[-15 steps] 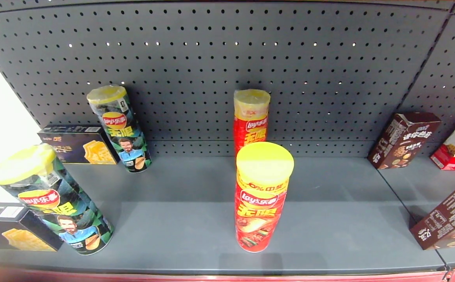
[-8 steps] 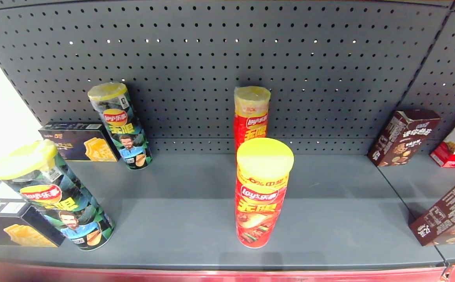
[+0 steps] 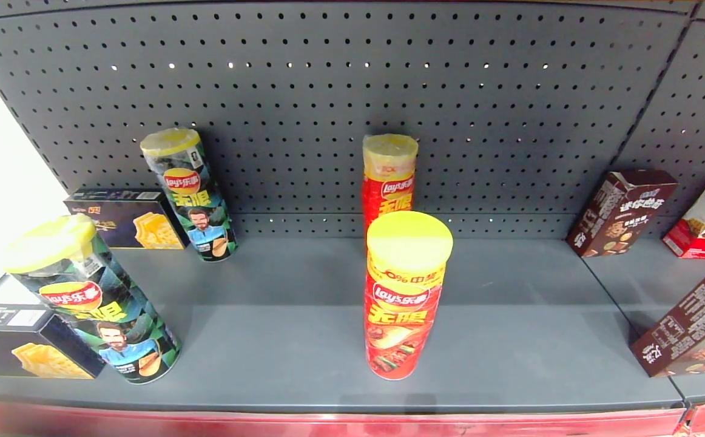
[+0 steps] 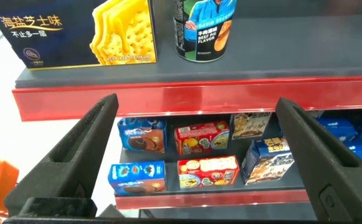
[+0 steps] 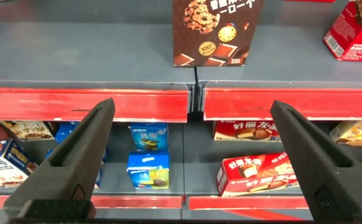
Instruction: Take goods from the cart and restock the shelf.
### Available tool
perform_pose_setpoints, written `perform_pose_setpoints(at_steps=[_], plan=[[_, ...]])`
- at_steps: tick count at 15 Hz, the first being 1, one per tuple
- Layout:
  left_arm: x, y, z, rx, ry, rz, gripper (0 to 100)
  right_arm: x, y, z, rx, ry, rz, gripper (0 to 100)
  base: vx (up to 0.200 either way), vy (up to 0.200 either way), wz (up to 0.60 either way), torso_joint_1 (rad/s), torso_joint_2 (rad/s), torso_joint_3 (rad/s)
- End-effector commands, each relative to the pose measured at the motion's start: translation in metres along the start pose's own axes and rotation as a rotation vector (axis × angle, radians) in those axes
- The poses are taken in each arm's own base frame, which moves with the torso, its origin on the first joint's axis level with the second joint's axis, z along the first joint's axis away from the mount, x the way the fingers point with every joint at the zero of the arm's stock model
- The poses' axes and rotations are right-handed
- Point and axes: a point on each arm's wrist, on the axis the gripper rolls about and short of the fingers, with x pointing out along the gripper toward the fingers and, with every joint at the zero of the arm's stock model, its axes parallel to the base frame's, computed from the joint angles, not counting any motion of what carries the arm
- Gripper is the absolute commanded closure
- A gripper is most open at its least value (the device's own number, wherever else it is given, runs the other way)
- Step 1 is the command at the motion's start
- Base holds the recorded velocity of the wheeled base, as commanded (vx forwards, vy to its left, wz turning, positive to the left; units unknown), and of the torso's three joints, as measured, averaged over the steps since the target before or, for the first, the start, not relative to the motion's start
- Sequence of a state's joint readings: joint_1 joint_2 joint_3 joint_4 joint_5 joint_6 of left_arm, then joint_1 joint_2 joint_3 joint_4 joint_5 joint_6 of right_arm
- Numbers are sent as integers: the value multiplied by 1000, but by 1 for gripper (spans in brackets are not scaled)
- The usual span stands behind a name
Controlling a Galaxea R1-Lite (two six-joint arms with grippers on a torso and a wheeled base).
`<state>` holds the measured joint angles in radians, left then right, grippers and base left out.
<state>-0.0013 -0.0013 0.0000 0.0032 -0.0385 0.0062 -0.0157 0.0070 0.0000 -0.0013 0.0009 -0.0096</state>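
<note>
- Left wrist view: the left claw [image 4: 196, 102] hangs before the grey shelf [image 4: 293, 43], level with its red front lip [image 4: 168, 99]. Its two fingers are spread wide with nothing between them.
- Just past it, at the shelf's front edge near the left corner, a dark cracker box [image 4: 81, 31] stands with a green-black chip can [image 4: 205, 28] just beside it.
- Right wrist view: the right claw [image 5: 193, 104] is also wide open and holds nothing, facing the lip where two shelf boards join.
- A brown cookie box [image 5: 215, 31] stands at the front edge above that join. A red-and-white box [image 5: 358, 28] sits farther back on the neighbouring board.
- Lower tiers carry small snack boxes [image 5: 148, 162].
- Head view: a red chip can [image 3: 406, 297] stands upright near the middle of the front edge. A second red can [image 3: 389, 176] is straight behind it, against the pegboard back wall [image 3: 328, 91].
- Toward the back left corner stand a second green-black can [image 3: 192, 194] and a second dark box [image 3: 125, 218], side by side.
- A second brown box [image 3: 622, 212] stands at the back edge near the join.
</note>
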Motion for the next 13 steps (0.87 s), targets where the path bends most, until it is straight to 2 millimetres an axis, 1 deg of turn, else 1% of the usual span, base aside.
perform_pose_setpoints(at_steps=[1, 13], plan=[[0, 0, 0, 0, 1, 0, 0, 0, 0, 0, 0, 2, 1, 0, 0, 0, 0, 0, 0, 0], [0, 0, 0, 0, 1, 0, 0, 0, 0, 0, 0, 0, 3, 0, 0, 0, 0, 0, 0, 0]])
